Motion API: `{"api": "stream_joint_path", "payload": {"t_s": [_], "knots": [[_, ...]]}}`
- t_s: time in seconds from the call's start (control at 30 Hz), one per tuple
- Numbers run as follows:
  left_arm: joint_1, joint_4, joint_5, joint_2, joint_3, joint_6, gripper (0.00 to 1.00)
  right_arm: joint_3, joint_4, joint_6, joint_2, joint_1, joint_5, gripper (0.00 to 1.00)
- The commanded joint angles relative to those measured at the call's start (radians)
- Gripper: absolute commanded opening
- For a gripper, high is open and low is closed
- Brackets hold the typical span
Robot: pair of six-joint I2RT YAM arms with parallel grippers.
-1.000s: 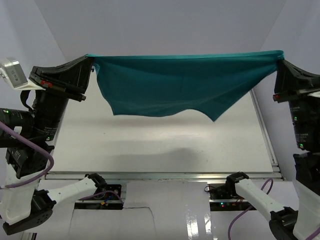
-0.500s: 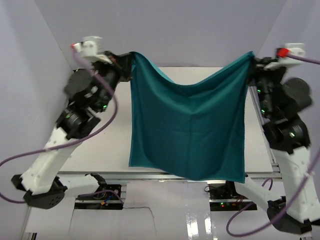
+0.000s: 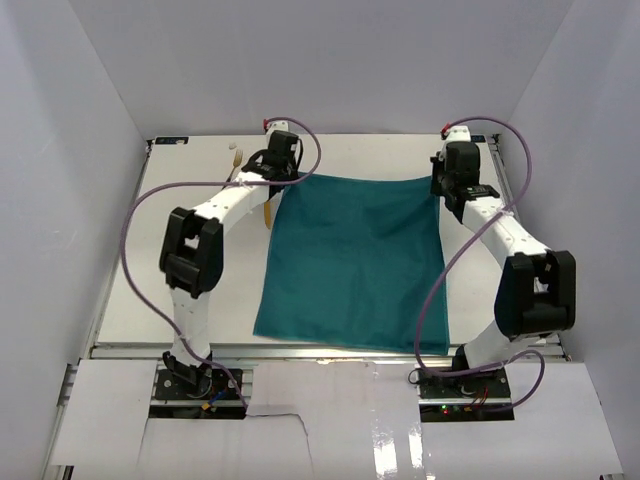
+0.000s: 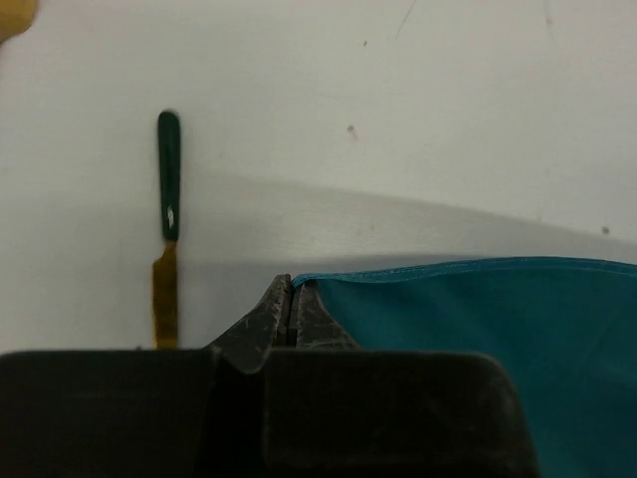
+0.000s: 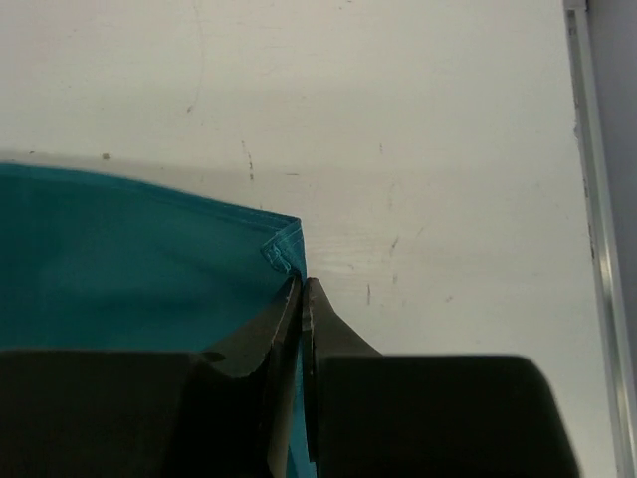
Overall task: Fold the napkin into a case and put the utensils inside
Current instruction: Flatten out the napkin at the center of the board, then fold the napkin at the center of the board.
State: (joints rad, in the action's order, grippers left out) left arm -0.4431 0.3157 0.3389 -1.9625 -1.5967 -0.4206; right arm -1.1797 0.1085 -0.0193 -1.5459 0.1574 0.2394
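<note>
The napkin (image 3: 355, 260) is held spread out by its far corners, with its far edge still raised off the table (image 3: 180, 270), as a single teal layer, roughly square. Its far edge runs between the two arms, and its near edge reaches the near edge of the table. The left gripper (image 3: 277, 183) is positioned low at the far left corner of the napkin. In the left wrist view its jaws are pressed together on the cloth at that corner (image 4: 290, 299), with the hem leading away to the right. The right gripper (image 3: 443, 190) is positioned at the far right corner. In the right wrist view its jaws are likewise pressed together (image 5: 301, 291), with the cloth edge pinched between them and the small folded tip of the corner just beyond the fingertips. The knife (image 4: 167, 234), with a dark handle and a yellowish-gold blade, lies on the bare table just beside the left edge of the napkin, handle pointing away from the arm bases. The fork (image 3: 236, 160) lies farther left, near the far left of the table, apart from the napkin.
</note>
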Motion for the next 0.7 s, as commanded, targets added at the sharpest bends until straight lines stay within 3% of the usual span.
{"api": "stream_joint_path", "payload": {"t_s": [0.0, 0.2, 0.33, 0.43, 0.67], "knots": [[0.034, 0.002, -0.038, -0.125, -0.228, 0.029, 0.00, -0.044, -0.214, 0.009, -0.066, -0.013, -0.034, 0.08], [0.081, 0.011, -0.093, -0.349, -0.460, 0.089, 0.00, -0.213, -0.222, 0.013, -0.327, -0.073, -0.169, 0.08], [0.099, 0.019, -0.141, -0.394, -0.517, 0.098, 0.00, -0.294, -0.219, 0.071, -0.391, -0.084, -0.173, 0.08], [0.099, 0.000, -0.170, -0.377, -0.484, 0.123, 0.00, -0.295, -0.222, 0.081, -0.387, -0.087, -0.189, 0.08], [0.098, -0.066, -0.300, -0.182, -0.195, 0.135, 0.00, -0.140, -0.224, 0.079, -0.261, -0.087, -0.215, 0.08]]}}
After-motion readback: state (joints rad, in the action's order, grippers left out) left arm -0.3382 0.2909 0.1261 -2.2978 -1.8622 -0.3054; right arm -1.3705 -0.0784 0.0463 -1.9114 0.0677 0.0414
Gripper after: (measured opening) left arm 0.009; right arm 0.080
